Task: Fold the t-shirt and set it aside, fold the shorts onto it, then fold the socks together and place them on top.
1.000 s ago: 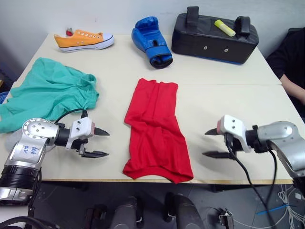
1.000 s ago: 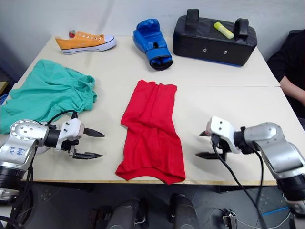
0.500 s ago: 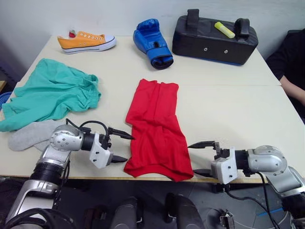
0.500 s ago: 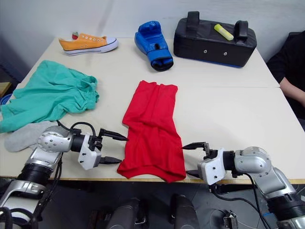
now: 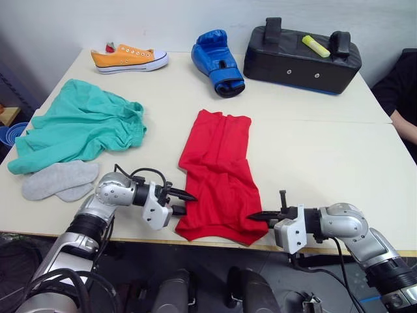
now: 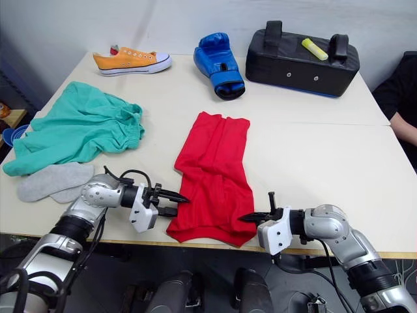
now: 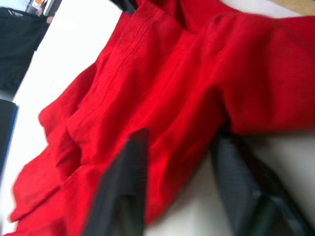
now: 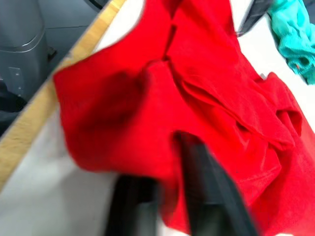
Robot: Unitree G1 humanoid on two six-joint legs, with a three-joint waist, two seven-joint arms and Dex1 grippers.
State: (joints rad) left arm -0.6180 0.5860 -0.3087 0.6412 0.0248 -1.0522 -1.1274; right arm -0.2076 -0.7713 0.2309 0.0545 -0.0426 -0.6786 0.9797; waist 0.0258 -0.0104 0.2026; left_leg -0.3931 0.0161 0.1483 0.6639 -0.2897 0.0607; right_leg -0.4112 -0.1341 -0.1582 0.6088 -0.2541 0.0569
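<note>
The red t-shirt (image 5: 218, 171) lies folded into a long strip in the middle of the table, its hem at the near edge. My left gripper (image 5: 183, 201) is at the hem's near left corner. In the left wrist view its fingers (image 7: 129, 167) are closing on a bunch of red cloth. My right gripper (image 5: 255, 216) is at the near right corner, shut to a point on the hem, and red fabric (image 8: 147, 98) lies over its fingers. The teal shorts (image 5: 81, 127) lie crumpled at the left. The grey socks (image 5: 58, 181) sit just in front of the shorts.
An orange shoe (image 5: 130, 59), a blue boxing glove (image 5: 218, 62) and a black pad (image 5: 303, 55) with a yellow marker (image 5: 315, 45) line the far edge. A person's dark sleeve (image 5: 405, 88) shows at the right edge. The table's near edge (image 5: 326, 248) runs just below both grippers.
Both grippers moved inward from the table's sides to the t-shirt's near corners and went from wide open to closing on the hem. The camera also shifted.
</note>
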